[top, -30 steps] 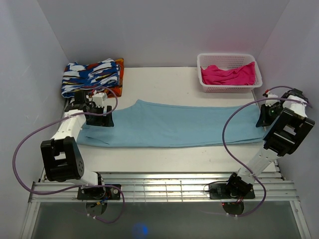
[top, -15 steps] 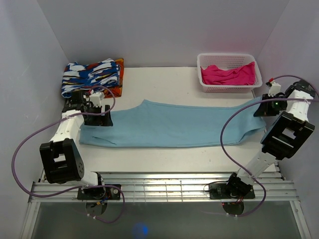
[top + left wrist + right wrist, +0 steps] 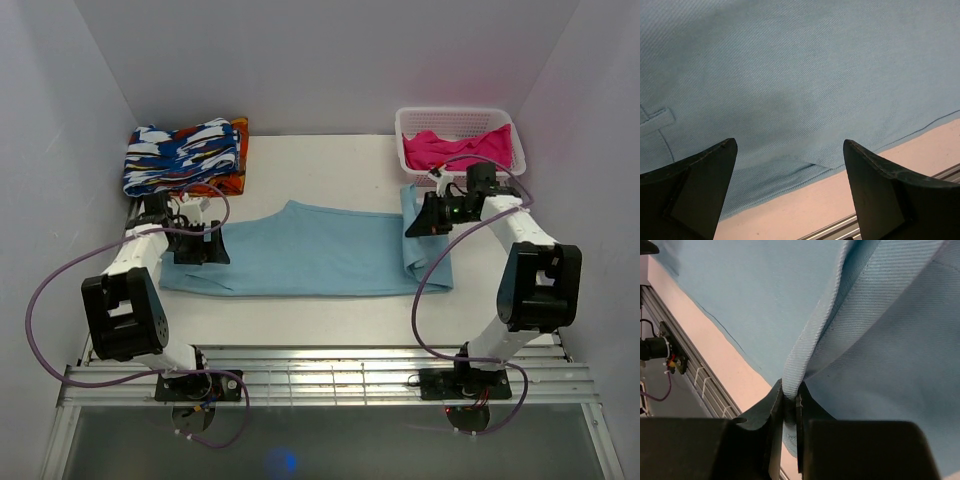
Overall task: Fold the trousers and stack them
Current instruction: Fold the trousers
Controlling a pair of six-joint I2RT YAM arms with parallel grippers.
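The light-blue trousers [image 3: 310, 250] lie lengthwise across the table's middle. Their right end is raised and doubled back to the left. My right gripper [image 3: 420, 222] is above that end, shut on a thick hem of the cloth. In the right wrist view the right gripper [image 3: 790, 395] pinches the hem, and the trousers [image 3: 880, 365] hang around it. My left gripper [image 3: 205, 245] hovers over the left end, open. In the left wrist view the left gripper [image 3: 790, 150] has its jaws wide apart above the trousers [image 3: 800, 75] near their front edge, holding nothing.
A folded blue-white-orange patterned cloth [image 3: 185, 155] sits at the back left. A white basket [image 3: 455, 178] at the back right holds a pink garment [image 3: 460, 148]. A slatted metal rail [image 3: 320, 375] runs along the near edge. White walls close in both sides.
My right gripper has carried the trousers' right end up and leftward from the table's right edge, folding it over. The left gripper has stayed over the left end, open.
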